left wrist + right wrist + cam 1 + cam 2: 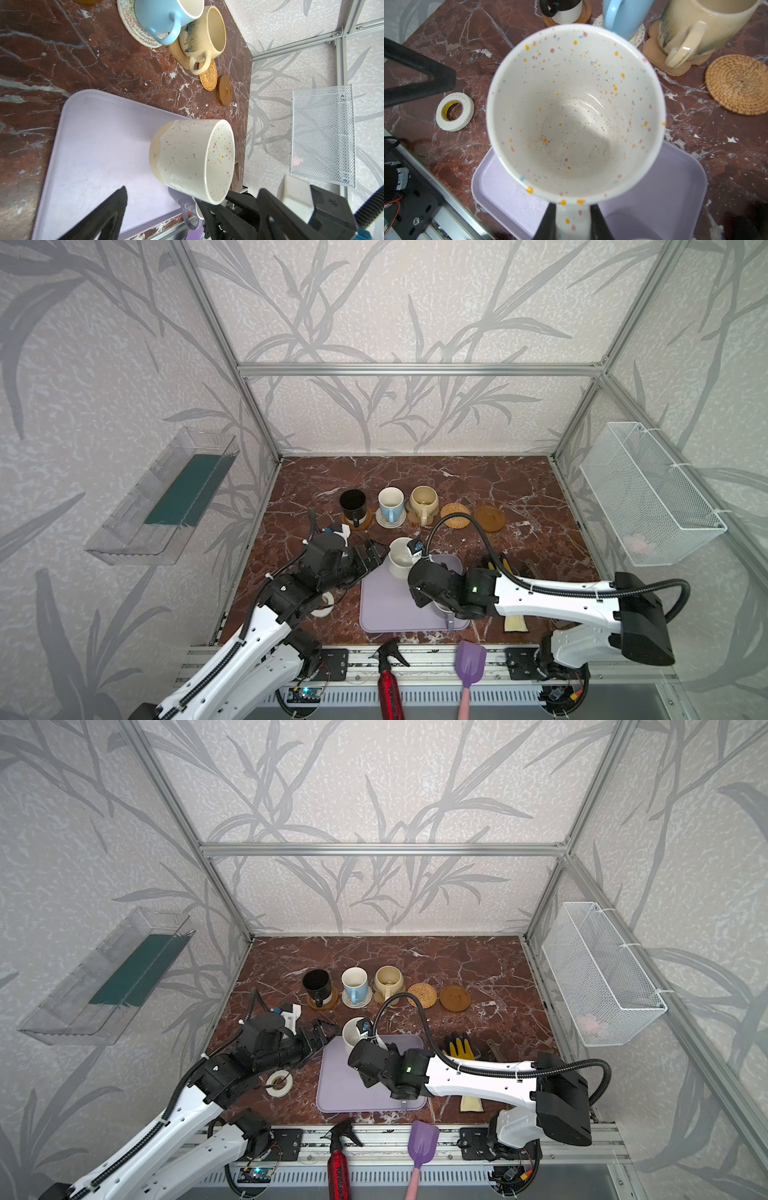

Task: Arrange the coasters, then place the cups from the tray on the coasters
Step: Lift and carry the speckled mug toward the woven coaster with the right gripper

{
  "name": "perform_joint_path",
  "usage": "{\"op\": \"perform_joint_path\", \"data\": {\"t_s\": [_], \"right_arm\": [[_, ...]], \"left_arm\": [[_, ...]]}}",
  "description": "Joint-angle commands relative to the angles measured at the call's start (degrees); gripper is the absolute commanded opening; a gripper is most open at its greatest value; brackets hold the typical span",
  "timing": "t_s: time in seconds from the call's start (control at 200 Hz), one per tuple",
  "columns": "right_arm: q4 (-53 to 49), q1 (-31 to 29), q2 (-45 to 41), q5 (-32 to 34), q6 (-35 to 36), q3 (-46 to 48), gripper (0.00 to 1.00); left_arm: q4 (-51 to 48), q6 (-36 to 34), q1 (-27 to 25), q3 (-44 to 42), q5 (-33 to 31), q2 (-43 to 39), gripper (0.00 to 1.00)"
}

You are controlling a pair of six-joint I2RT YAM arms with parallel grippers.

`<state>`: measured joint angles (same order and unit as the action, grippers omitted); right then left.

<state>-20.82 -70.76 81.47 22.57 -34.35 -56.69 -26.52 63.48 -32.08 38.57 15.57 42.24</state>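
The speckled mug (575, 116) hangs from your right claw (573, 220), handle clamped between the jaws, seemingly just clear of the tray (679, 182). The bare rattan coaster (737, 84) lies ahead-right of that claw; your left claw (376, 556) gapes beside the mug.

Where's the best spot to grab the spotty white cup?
Its handle, from the right arm's side. The speckled mug has a wide, smooth body, but the handle is a narrow strap pointing at the right gripper, whose fingers are shut on either side of it.

Marble table (415, 477); tray (386, 605), coasters (455, 514), tape (469, 108)
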Motion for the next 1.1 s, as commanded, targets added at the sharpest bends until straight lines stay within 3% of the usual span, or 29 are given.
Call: {"op": "perform_joint_path", "data": {"t_s": [0.0, 0.535, 1.1], "right_arm": [[5.0, 1.5, -4.3, 3.5, 1.9, 0.4, 0.0], [3.5, 11.7, -11.9, -0.1, 4.7, 4.6, 0.0], [5.1, 29.7, -13.8, -8.2, 9.5, 8.9, 0.0]], "left_arm": [[4.7, 1.0, 0.1, 3.0, 0.3, 1.2, 0.99], [12.3, -0.7, -4.1, 8.9, -1.1, 13.2, 0.99], [18.6, -3.5, -8.6, 18.9, -2.3, 30.7, 0.99]]}}
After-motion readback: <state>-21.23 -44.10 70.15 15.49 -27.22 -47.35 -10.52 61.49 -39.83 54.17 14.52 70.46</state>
